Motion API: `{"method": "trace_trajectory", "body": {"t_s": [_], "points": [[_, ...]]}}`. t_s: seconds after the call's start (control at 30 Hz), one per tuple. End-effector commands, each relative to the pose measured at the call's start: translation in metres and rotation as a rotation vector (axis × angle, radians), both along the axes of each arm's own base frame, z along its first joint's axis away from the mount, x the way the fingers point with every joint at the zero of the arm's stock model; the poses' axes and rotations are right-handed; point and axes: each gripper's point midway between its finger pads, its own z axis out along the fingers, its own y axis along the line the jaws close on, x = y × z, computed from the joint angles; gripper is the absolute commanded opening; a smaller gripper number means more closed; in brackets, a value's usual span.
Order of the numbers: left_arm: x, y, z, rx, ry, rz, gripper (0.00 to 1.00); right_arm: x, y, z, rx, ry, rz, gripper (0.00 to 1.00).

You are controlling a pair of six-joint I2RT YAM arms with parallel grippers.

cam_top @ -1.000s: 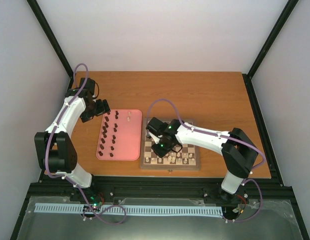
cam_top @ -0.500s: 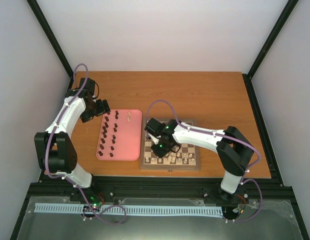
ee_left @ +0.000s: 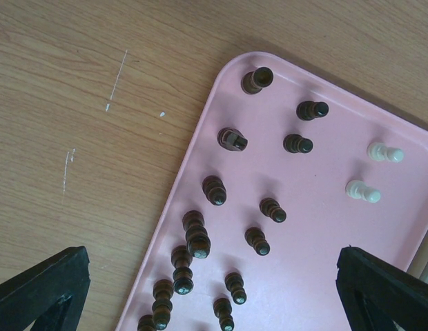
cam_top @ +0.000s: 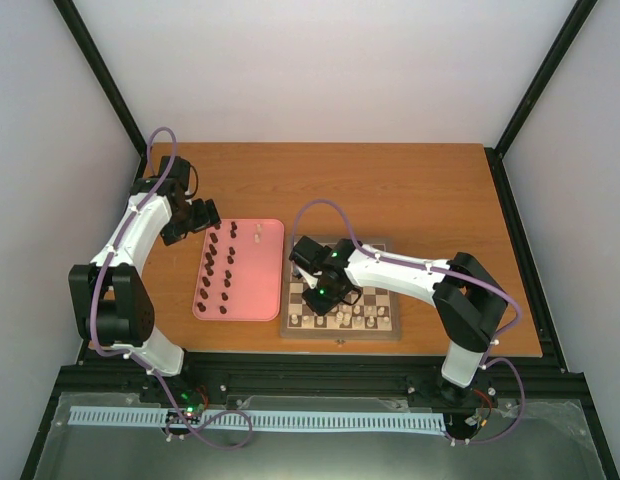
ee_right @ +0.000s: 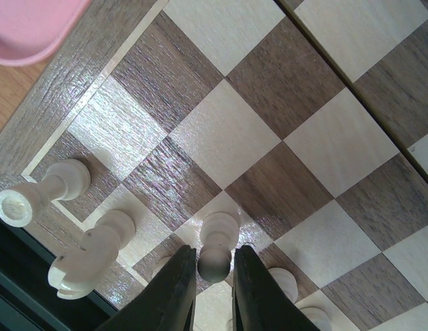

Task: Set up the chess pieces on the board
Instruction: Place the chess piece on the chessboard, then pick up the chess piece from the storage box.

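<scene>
Now my right claw [ee_right: 215, 256] flanks a pawn [ee_right: 219, 227] standing on the board [ee_right: 324, 158]; I can't tell if it's pinching. Next, open the claw wider.

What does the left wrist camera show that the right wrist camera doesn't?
Only the left wrist view: many dark chessmen and two cream chessmen sitting on the tray, with the left gripper open wide above them. Only the right wrist view: the board, cream pieces near its corner, and the right gripper flanking a cream pawn; whether it grips the pawn is unclear. Both: the pink tray, just a corner of it in the right wrist view, and the wooden table.
</scene>
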Motion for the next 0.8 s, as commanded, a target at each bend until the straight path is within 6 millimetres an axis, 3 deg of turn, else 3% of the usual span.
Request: {"method": "trace_trajectory", "body": {"t_s": [0.0,0.17,0.43,0.6,0.77], "points": [[0.001,-0.002,0.01,0.001,-0.038,-0.016,1.0,0.002,0.004,0.0,-0.002,-0.008,0.008,0.17],[0.002,-0.002,0.009,0.001,-0.038,-0.016,1.0,0.005,0.004,0.005,0.0,-0.029,0.004,0.19],[0.003,-0.001,0.012,0.005,-0.042,-0.015,1.0,0.018,0.017,0.028,0.037,-0.079,0.007,0.39],[0.002,-0.001,0.013,0.007,-0.044,-0.016,1.0,0.023,0.024,0.039,0.051,-0.097,0.016,0.43],[0.004,-0.002,0.014,0.0,-0.048,-0.015,1.0,0.052,0.051,0.056,0.077,-0.161,0.016,0.49]]}}
